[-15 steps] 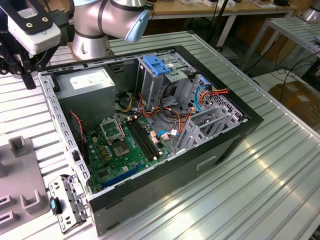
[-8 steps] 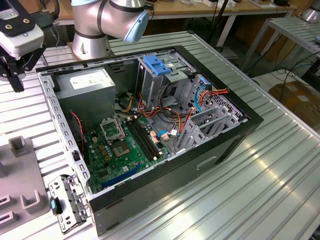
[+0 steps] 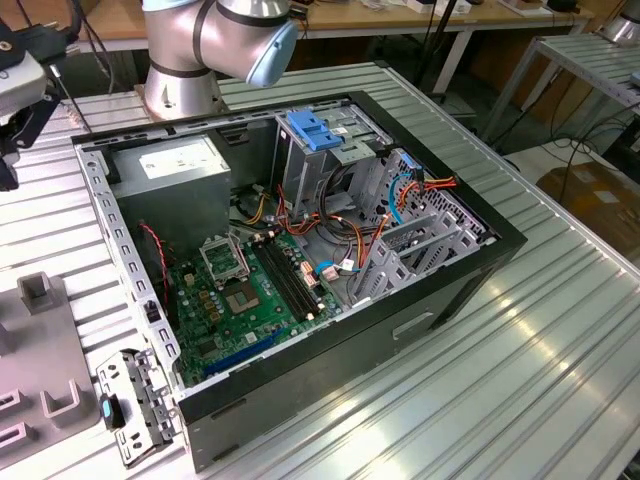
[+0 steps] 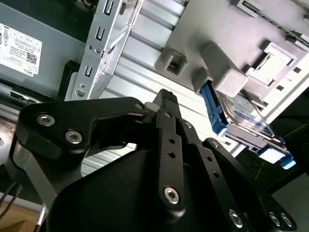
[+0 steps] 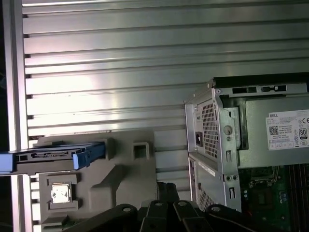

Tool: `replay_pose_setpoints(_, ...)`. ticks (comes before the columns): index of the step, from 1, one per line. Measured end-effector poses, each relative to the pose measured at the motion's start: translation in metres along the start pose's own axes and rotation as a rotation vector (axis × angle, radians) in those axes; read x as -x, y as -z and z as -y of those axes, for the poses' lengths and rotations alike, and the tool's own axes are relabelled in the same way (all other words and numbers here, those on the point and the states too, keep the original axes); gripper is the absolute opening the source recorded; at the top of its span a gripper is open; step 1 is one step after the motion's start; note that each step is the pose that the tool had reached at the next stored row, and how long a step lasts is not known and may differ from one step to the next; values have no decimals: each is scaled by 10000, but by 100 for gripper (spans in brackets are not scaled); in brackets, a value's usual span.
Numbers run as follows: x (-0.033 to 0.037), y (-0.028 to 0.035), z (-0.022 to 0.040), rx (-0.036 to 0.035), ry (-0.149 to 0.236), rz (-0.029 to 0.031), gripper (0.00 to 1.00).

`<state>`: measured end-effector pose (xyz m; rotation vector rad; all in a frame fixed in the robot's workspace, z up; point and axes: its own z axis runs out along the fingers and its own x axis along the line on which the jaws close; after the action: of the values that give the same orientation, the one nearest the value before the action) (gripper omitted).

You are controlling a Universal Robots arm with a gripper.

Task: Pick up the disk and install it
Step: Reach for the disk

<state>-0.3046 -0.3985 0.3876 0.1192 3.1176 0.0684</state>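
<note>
The gripper [image 4: 166, 95] hung clenched on nothing above the worktop [image 3: 560, 380], apart from the single disk [image 5: 48, 161], which sat in one grey holder [image 5: 125, 169] beside the one open computer case [image 3: 400, 312].

Bright overhead light; glare streaks the table [image 3: 560, 330] at the exterior view's right, the case [image 3: 330, 370] interior lies shadowed, the gripper [image 4: 167, 95] looks dark.
</note>
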Motion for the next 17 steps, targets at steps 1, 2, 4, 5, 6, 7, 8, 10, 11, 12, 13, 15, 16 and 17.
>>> replay_pose_setpoints(1, -29, 0, 1, 1, -1, -2, 11)
replay_pose_setpoints(2, -65, 0, 1, 1, -2, -5, 11)
replay_pose_setpoints(4, -126, -1, -1, 3, -5, -11, 11)
replay_pose_setpoints(5, -177, -1, -5, 7, -7, -15, 11)
replay_pose_setpoints(6, -219, -2, -9, 12, -8, -18, 11)
replay_pose_setpoints(7, -247, -2, -9, 17, -8, -18, 11)
replay_pose_setpoints(8, -281, -2, -9, 21, -9, -18, 11)
replay_pose_setpoints(10, -410, -2, -5, 28, -11, -24, 11)
replay_pose_setpoints(11, -475, -3, -2, 31, -11, -25, 11)
replay_pose_setpoints(12, -531, -3, 2, 33, -10, -28, 11)
replay_pose_setpoints(13, -591, -3, 7, 35, -11, -31, 11)
replay_pose_setpoints(15, -661, -3, 11, 37, -13, -34, 11)
replay_pose_setpoints(16, -700, -3, 13, 38, -12, -36, 11)
replay_pose_setpoints(17, -737, -3, 16, 39, -12, -37, 11)
